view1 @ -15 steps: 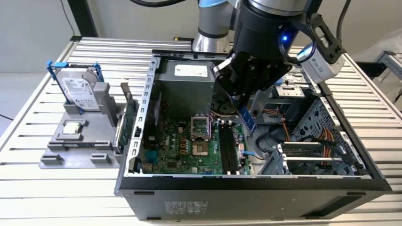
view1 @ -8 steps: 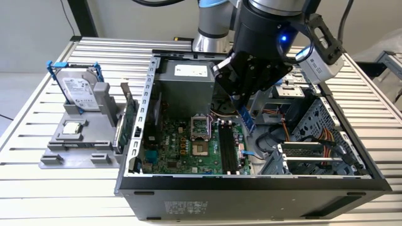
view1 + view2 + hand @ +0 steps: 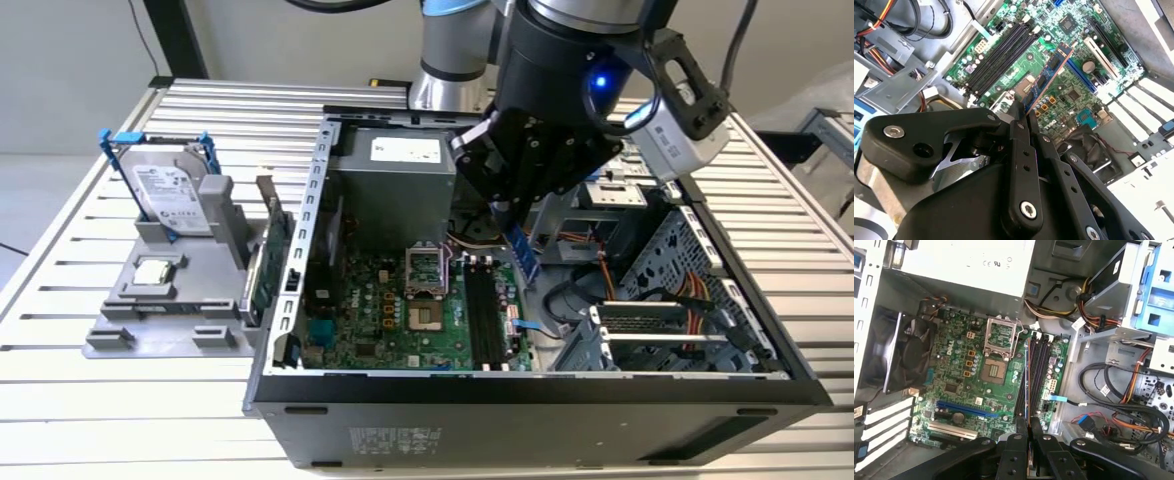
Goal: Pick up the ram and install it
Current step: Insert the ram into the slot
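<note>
We see the tool [image 3: 505,212] closed on the ram [image 3: 519,252], pinching the blue stick at one end between its two black fingers [image 3: 1016,131], with the rest of the board reaching out past the fingertips. In the exterior view the ram hangs tilted under the tool, inside the open computer case [image 3: 534,420] that lies on the slatted metal table [image 3: 120,420], above the green motherboard [image 3: 387,315]. Its lower end is near the far end of the black memory slots [image 3: 487,318]; we cannot tell whether it touches them. In the first wrist view the stick appears edge-on as a thin blue line [image 3: 1026,385] crossing over the left part of the slots [image 3: 1038,367] at a slight angle, only its far tip on the processor socket's side of them. In the second wrist view its face with dark chips [image 3: 1050,75] runs roughly parallel to the slots [image 3: 999,57] and apart from them. Toward the exterior view's left, outside the case, a silver hard drive [image 3: 171,195] with blue rails stands upright in a gray holder [image 3: 160,320], and a green expansion card [image 3: 271,270] stands on edge just beside the case wall.
</note>
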Controlling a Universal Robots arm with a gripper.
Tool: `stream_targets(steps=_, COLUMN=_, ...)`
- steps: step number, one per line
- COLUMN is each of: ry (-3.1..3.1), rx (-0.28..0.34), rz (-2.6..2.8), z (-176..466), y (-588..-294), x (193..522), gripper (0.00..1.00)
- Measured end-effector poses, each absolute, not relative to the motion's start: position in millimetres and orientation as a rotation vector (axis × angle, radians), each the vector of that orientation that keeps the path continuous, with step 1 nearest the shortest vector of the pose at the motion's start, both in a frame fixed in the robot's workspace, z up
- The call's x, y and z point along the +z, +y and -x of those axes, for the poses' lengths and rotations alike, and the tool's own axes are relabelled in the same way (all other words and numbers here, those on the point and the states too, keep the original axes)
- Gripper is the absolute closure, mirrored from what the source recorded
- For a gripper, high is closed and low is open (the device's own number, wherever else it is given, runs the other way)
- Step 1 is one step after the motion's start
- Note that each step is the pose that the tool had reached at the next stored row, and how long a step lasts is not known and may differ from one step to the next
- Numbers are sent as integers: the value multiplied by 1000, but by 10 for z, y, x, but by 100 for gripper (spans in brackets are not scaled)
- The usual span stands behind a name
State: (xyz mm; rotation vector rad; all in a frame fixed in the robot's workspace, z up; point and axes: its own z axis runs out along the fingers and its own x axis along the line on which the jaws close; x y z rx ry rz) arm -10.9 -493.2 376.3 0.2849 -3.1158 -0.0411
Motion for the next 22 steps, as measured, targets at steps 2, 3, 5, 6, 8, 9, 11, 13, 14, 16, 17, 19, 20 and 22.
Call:
stream_targets(steps=2, ry=-3117, rx=-41, rz=-270, z=109, y=-4932, x=3763, gripper=100)
stream_targets(steps=3, ry=-3118, rx=-41, rz=-262, z=109, y=-4932, x=3763, gripper=100)
stream_targets(steps=5, ry=-3119, rx=-41, rz=-247, z=109, y=-4932, x=3763, gripper=100)
stream_targets(steps=6, ry=-3120, rx=-41, rz=-239, z=109, y=-4932, x=3763, gripper=100)
stream_targets(steps=8, ry=-3121, rx=-41, rz=-224, z=109, y=-4932, x=3763, gripper=100)
stream_targets(steps=9, ry=-3122, rx=-42, rz=-220, z=109, y=-4932, x=3763, gripper=100)
stream_targets(steps=11, ry=-3122, rx=-41, rz=-219, z=109, y=-4932, x=3763, gripper=100)
stream_targets(steps=13, ry=-3122, rx=-42, rz=-219, z=109, y=-4932, x=3763, gripper=100)
stream_targets(steps=14, ry=-3122, rx=-42, rz=-219, z=109, y=-4932, x=3762, gripper=100)
stream_targets(steps=16, ry=-3122, rx=-42, rz=-219, z=109, y=-4932, x=3757, gripper=100)
stream_targets(steps=17, ry=-3122, rx=-42, rz=-219, z=109, y=-4932, x=3754, gripper=100)
stream_targets(steps=19, ry=-3122, rx=-42, rz=-219, z=109, y=-4932, x=3745, gripper=100)
stream_targets(steps=20, ry=-3122, rx=-42, rz=-219, z=109, y=-4932, x=3741, gripper=100)
stream_targets(steps=22, ry=-3122, rx=-41, rz=-219, z=109, y=-4932, x=3732, gripper=100)
